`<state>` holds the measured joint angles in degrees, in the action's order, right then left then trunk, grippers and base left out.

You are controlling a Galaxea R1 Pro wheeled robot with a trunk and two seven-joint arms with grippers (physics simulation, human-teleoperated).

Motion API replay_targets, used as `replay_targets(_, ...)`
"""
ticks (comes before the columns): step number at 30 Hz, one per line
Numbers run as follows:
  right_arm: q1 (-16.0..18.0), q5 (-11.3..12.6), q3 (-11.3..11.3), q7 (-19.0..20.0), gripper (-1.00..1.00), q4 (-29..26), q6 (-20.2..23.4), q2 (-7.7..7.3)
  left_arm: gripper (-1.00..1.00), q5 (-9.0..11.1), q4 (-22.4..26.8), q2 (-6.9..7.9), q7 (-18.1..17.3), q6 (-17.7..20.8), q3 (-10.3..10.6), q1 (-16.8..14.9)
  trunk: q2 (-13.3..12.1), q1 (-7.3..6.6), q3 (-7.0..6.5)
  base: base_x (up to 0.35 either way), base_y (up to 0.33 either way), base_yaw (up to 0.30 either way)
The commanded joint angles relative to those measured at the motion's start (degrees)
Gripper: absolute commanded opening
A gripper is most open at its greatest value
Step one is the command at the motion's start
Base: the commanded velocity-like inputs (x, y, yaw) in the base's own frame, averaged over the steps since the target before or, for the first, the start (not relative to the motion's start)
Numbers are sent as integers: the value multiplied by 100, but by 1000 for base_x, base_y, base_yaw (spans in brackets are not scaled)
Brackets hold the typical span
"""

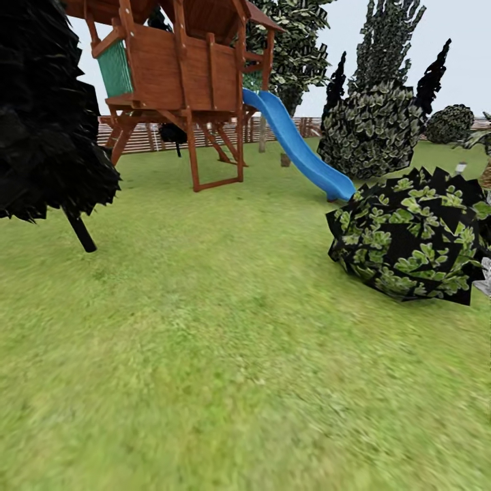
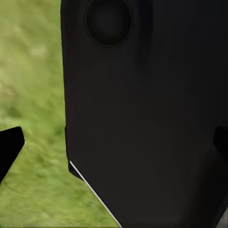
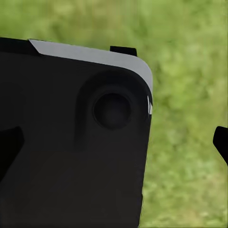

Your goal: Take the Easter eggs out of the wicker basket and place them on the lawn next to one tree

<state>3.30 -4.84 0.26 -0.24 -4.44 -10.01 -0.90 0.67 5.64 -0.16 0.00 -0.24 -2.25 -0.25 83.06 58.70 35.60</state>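
Note:
The Easter eggs and the wicker basket are out of view. The lawn (image 1: pixel 225 354) spreads wide and green ahead of me in the head view. In the left wrist view my left gripper (image 2: pixel 114 145) is open, its dark fingertips (image 2: pixel 10 146) far apart at the frame's edges, with a black panel of my own body and grass behind them. My right gripper (image 3: pixel 114 142) is likewise open, one fingertip (image 3: pixel 221 142) over the grass, and holds nothing.
A wooden playset (image 1: pixel 181 75) with a blue slide (image 1: pixel 300 153) stands at the back, before a slat fence (image 1: pixel 143 136). A thin-trunked dark tree (image 1: pixel 48 116) is at left. Leafy bushes (image 1: pixel 412 235) sit at right. A grey trunk (image 1: pixel 262 135) rises behind the slide.

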Motion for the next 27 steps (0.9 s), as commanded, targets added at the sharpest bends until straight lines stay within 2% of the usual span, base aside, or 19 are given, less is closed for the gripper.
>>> replay_targets(1, 4, -48, -5, -3, 100, 5, -15, 0, 100, 9, 2, -2, 0, -3, -21, -2, 2, 3, 5, 327, 116, -62)
replay_targets(27, 4, -52, -7, -3, 100, 14, -10, -3, 100, 5, 6, -5, 0, -3, -21, -2, 2, 3, 5, 327, 109, -3)
